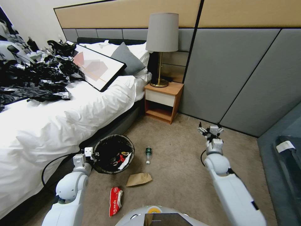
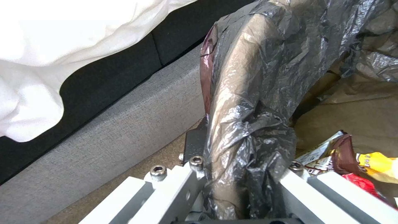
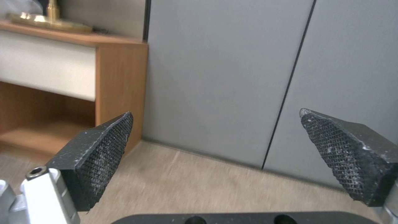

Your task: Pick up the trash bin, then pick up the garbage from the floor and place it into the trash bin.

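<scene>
Beside the bed [image 1: 47,125], the left gripper [image 1: 91,153] has its fingers [image 2: 195,161] clamped on the black-lined rim of the trash bin [image 1: 113,153], which sits on the carpet holding some wrappers. Near the bin lie a red-and-white wrapper [image 1: 115,201], a brown paper bag [image 1: 139,179] and a small bottle [image 1: 148,154]. Farther right, near the grey wall panels, the right gripper [image 1: 210,129] hangs above the floor with fingers [image 3: 99,155] spread wide, holding nothing.

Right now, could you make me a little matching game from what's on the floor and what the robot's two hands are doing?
Things:
1. trash bin
2. brown paper bag
3. right gripper
4. plastic bottle

States:
A. open, holding nothing, raised over the carpet near the grey wall
B. lying flat on the carpet, between the bottle and the red-and-white wrapper
C. rim clamped by the left gripper, beside the bed
D. lying on the carpet beside the bin

Pairs: 1-C, 2-B, 3-A, 4-D
</scene>
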Motion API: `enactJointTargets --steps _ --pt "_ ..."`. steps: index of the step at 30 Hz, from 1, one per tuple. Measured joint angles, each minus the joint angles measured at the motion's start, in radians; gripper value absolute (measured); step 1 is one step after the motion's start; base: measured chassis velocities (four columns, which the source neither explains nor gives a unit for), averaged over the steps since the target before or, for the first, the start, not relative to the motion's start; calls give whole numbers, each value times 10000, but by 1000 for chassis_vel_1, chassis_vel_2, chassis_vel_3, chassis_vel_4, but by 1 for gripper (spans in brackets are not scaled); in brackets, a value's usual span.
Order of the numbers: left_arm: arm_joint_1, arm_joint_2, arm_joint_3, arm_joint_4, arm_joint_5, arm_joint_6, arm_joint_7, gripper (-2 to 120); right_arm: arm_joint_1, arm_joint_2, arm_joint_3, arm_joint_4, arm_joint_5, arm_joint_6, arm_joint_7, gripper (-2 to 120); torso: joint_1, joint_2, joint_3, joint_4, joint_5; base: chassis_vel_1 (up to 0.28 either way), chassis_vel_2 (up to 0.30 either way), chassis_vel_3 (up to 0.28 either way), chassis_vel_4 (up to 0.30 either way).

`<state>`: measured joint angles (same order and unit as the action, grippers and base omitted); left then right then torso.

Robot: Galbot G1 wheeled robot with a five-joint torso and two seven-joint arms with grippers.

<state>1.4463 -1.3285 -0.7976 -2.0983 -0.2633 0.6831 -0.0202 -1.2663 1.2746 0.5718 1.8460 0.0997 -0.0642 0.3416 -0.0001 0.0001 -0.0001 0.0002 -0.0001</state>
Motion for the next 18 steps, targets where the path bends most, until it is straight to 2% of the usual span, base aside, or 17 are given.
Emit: enactJointTargets --steps 9,12,17,18 --pt "-17 22 0 68 39 51 -2 0 131 -299 -440 -273 80 -190 -44 100 0 0 0 -3 1 0 0 0 0" --pt "-28 22 -31 113 55 55 4 0 712 -772 -1168 -598 377 -529 -9 100 0 0 1 -4 -1 0 0 0 0" --pt "-21 14 -57 147 81 56 22 0 1318 -989 -2061 -909 714 -833 88 100 1 0 1 -4 0 0 0 0 0" --pt "-16 11 -65 157 95 56 29 0 1602 -1060 -2557 -1022 1026 -1025 157 100 1 0 1 -2 -2 0 0 0 0"
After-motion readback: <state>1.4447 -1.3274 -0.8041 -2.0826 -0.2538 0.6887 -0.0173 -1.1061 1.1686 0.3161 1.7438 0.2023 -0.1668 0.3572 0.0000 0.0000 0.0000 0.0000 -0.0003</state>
